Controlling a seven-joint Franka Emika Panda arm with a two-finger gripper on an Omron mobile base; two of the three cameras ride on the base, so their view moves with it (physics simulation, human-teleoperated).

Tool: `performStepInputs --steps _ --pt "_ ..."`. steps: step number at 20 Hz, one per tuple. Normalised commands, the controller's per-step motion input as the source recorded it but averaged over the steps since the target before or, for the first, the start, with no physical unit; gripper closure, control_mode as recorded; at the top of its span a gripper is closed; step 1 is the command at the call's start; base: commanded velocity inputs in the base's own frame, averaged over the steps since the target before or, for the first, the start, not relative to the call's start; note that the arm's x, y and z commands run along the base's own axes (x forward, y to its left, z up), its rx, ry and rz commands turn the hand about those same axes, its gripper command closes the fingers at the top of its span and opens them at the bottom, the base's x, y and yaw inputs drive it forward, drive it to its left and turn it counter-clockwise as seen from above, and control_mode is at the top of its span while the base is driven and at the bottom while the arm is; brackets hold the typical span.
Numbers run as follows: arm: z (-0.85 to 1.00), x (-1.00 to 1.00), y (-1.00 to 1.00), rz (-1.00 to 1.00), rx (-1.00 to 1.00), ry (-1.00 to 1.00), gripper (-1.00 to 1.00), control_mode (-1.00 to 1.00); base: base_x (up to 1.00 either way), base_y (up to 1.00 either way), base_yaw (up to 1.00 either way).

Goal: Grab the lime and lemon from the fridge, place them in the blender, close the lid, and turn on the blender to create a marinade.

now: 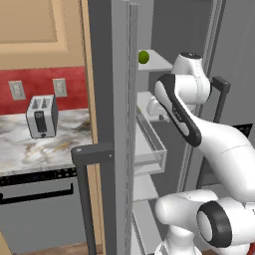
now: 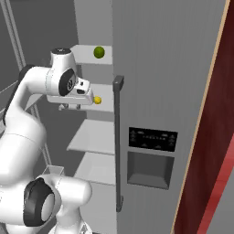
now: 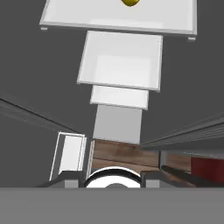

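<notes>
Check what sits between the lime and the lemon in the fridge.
The pale shelf that the lime rests on, then open air down to the lemon one shelf lower. The right base view shows it.

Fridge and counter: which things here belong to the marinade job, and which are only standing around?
For the job: fridge; lime on an upper shelf; lemon one shelf lower, by the open gripper.
Only standing around: toaster; wall sockets.
</notes>
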Motion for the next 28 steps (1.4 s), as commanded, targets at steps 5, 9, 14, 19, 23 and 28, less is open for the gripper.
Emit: performStepInputs --steps 5,9,14,19,23,28 --pt "0.00 -0.22 0.07 0.00 0.00 -0.17 -1.00 -1.00 0.00 0.00 0.00" --pt "0.01 -0.02 0.13 0.00 0.00 -0.24 -1.00 -1.00 0.00 0.00 0.00" --pt "0.08 -0.24 0.10 0.02 0.06 -0.18 -1.00 -1.00 0.00 0.00 0.00" --pt "0.09 0.04 0.14 0.06 0.19 -0.03 -1.00 -1.00 0.00 0.00 0.00" --pt "0.03 0.95 -0.09 -0.01 0.16 0.01 -1.00 -1.00 0.00 0.00 0.00" --pt "-0.06 0.96 -0.44 -0.07 0.01 0.00 -1.00 -1.00 0.00 0.00 0.00"
